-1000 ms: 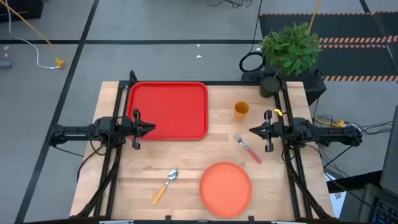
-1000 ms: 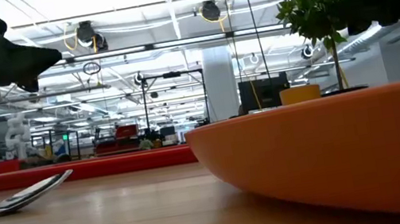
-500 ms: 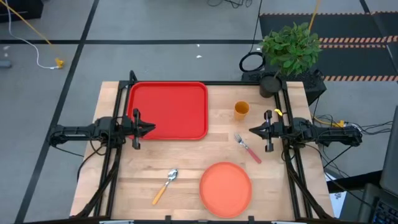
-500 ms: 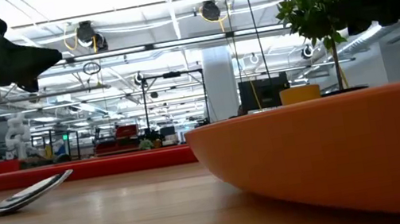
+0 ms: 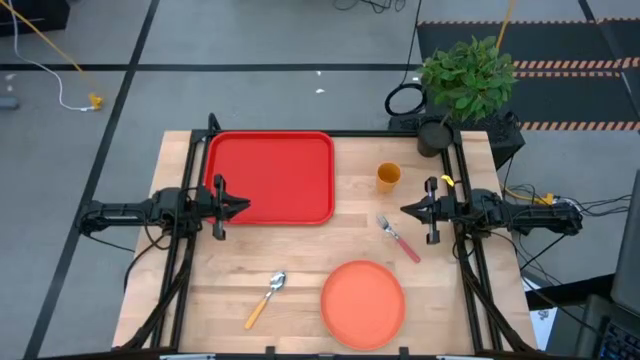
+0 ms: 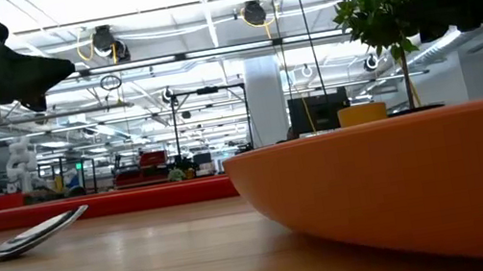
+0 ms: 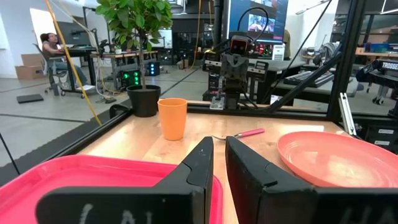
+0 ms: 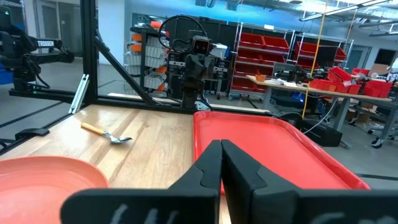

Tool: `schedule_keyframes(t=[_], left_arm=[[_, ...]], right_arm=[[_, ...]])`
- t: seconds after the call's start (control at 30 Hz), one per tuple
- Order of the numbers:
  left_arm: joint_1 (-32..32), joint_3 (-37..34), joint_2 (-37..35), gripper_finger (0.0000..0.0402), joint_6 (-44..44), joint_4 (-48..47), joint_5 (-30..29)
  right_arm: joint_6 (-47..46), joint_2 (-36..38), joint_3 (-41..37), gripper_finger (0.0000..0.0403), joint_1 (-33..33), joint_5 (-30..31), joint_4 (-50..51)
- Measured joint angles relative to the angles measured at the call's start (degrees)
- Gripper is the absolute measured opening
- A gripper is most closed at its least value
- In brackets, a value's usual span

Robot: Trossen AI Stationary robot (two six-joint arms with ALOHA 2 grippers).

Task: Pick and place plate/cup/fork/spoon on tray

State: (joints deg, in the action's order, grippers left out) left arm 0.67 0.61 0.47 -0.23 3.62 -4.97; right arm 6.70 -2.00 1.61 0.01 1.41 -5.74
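Waiting w/ fingers together, left gripper & right gripper flank bare red rectangular plastic tray; round salmon plate, yellow cup, pink-handled fork, orange-handled spoon lie off it, apparently staged for pickup.

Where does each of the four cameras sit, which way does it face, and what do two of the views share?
High view: above, facing straight down; tray, plate, both arms.
Low view: at tabletop height, facing across; plate rim, spoon, arms overhead.
Left wrist view: on the left arm, facing the cup; left hand nearly shut, other arm beyond.
Right wrist view: on the right arm, facing the tray; right hand shut.
Shared: both wrist views show plate and tray.
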Motion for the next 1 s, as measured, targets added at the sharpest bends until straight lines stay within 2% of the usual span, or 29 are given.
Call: schedule_keyframes(t=[0.67, 1.0], left_arm=[[0.02, -0.01, 0.0, 0.0047, 0.01, 0.77, 0.04], [0.02, -0.01, 0.0, 0.0047, 1.56, 0.75, -1.76]], right_arm=[[0.0, 0.0, 0.0, 0.0, -0.02, 0.0, -0.02], [0.0, 0.0, 0.02, 0.0, 0.0, 0.0, -0.02]])
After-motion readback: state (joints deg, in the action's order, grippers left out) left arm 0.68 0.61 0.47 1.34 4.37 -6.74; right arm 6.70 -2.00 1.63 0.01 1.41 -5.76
